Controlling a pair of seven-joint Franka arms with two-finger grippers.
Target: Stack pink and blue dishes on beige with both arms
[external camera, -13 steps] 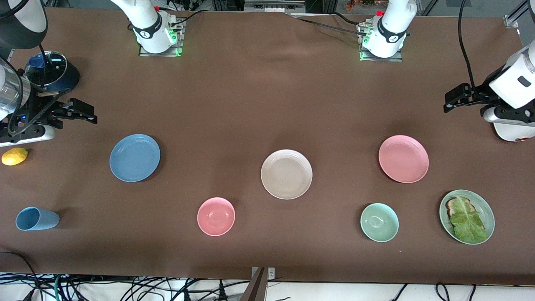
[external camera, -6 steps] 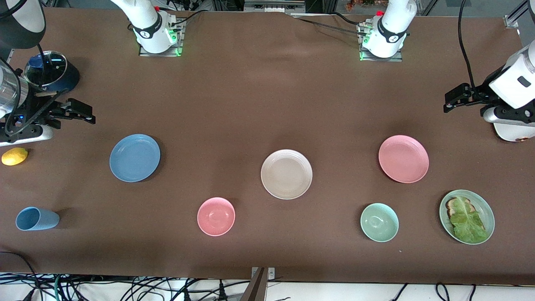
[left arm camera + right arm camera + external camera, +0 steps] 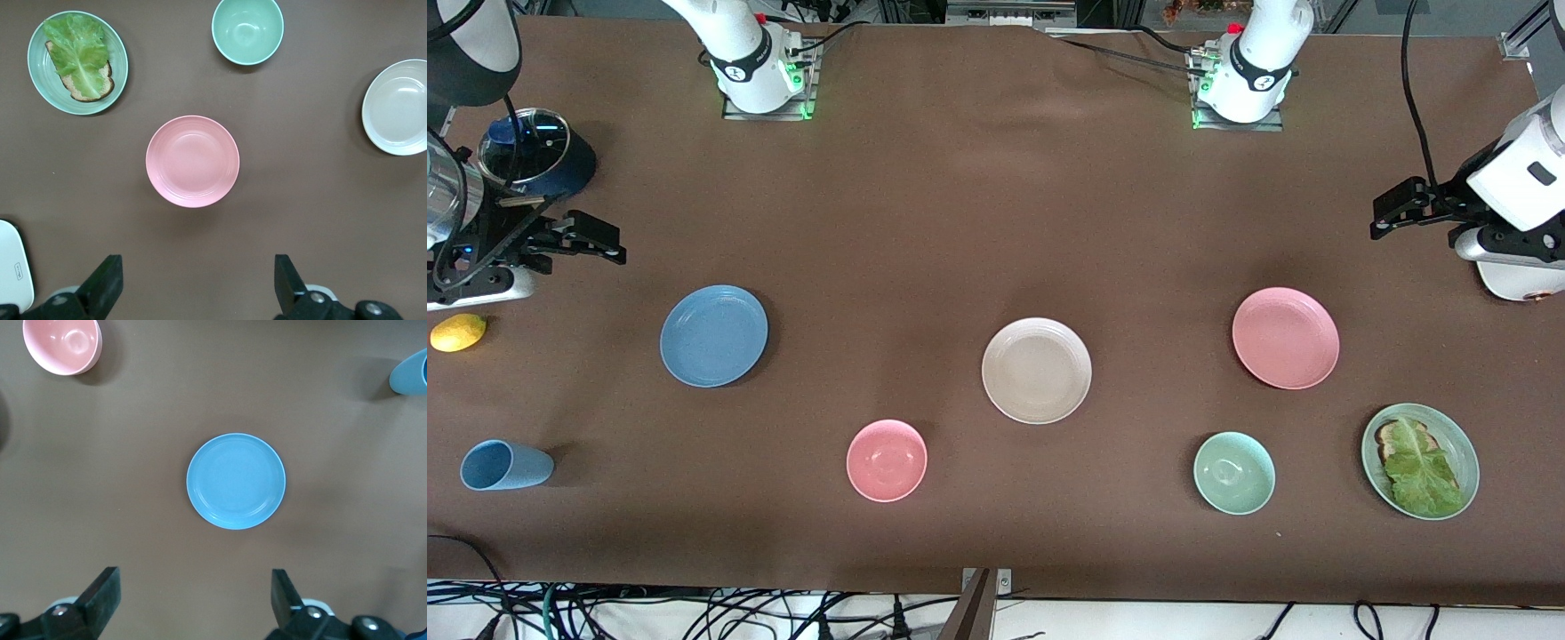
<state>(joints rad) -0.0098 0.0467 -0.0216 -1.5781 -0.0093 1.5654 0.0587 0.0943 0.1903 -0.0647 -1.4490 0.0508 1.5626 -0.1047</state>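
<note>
Both arms are white with rounded shells and grey-black joint bands. Two other arms across the table rise from metal base plates lit green, with small red parts by the bases. Black cables trail along them. The left gripper and right gripper are black, angular, with wedge-shaped jaws.

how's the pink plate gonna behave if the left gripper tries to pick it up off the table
The pink plate looks rigid, so it likely won't flex. It lies flat on the cloth with a low rim, so the fingers probably have little edge to catch and it may slide first. Its smooth, glossy surface suggests a slippery pinch. The left gripper stands open above the table.
</note>
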